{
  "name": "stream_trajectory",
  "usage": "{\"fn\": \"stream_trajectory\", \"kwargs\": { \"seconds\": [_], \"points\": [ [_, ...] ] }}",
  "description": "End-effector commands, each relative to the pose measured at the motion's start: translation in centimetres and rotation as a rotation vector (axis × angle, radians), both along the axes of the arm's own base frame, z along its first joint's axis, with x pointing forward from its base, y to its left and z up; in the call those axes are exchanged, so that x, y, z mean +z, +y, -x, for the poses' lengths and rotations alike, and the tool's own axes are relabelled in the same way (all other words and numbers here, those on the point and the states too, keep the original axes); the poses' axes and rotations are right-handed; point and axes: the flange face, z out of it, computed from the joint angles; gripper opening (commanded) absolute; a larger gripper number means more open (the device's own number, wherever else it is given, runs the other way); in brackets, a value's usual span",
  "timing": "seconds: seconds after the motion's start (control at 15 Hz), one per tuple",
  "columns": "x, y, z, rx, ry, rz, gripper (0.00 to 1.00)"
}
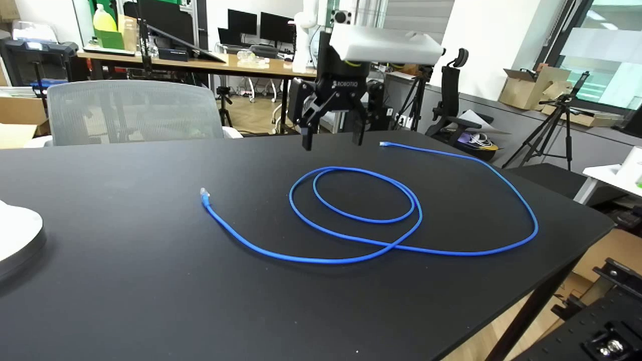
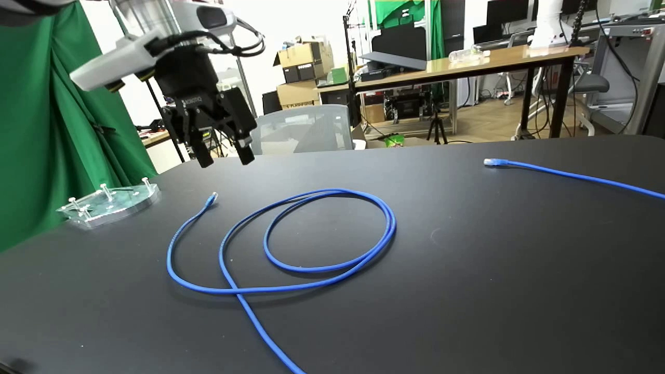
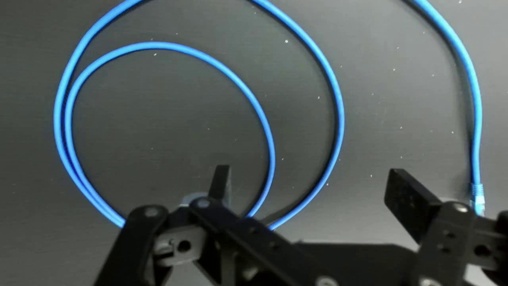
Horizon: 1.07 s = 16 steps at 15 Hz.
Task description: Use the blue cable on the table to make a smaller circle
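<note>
The blue cable (image 1: pixel 321 260) lies on the black table (image 1: pixel 125 291) in two nested loops, touching along one side. It crosses itself near the loops, and both tails run outward to clear plug ends (image 1: pixel 204 194). The cable (image 2: pixel 306 269) in an exterior view partly leaves the frame. The black gripper (image 1: pixel 332 142) hangs above the table, apart from the cable; it also shows in an exterior view (image 2: pixel 226 158). In the wrist view the gripper (image 3: pixel 310 178) is open and empty, its fingers hiding part of the loops (image 3: pixel 270 139). One plug end (image 3: pixel 478 198) is beyond the right finger.
A clear plate with upright bolts (image 2: pixel 111 205) lies at the table's edge. A white rounded object (image 1: pixel 20 233) stands at the frame's left edge. A grey mesh chair (image 1: pixel 135 113) is behind the table. The table's right edge (image 1: pixel 531 286) drops to the floor.
</note>
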Motion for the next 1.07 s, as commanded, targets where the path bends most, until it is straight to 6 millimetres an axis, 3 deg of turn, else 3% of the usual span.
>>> {"fn": "stream_trajectory", "kwargs": {
  "seconds": [0.0, 0.07, 0.4, 0.67, 1.0],
  "points": [
    [-2.4, 1.9, -0.6, 0.022, 0.023, -0.022, 1.00],
    [-1.6, 1.0, 0.1, 0.017, 0.020, -0.009, 1.00],
    [-2.4, 0.9, 0.1, 0.026, 0.032, 0.017, 1.00],
    [-5.1, 0.5, -0.1, 0.067, 0.076, 0.054, 1.00],
    [-8.6, 2.0, -0.2, 0.151, 0.121, 0.062, 1.00]
  ]
}}
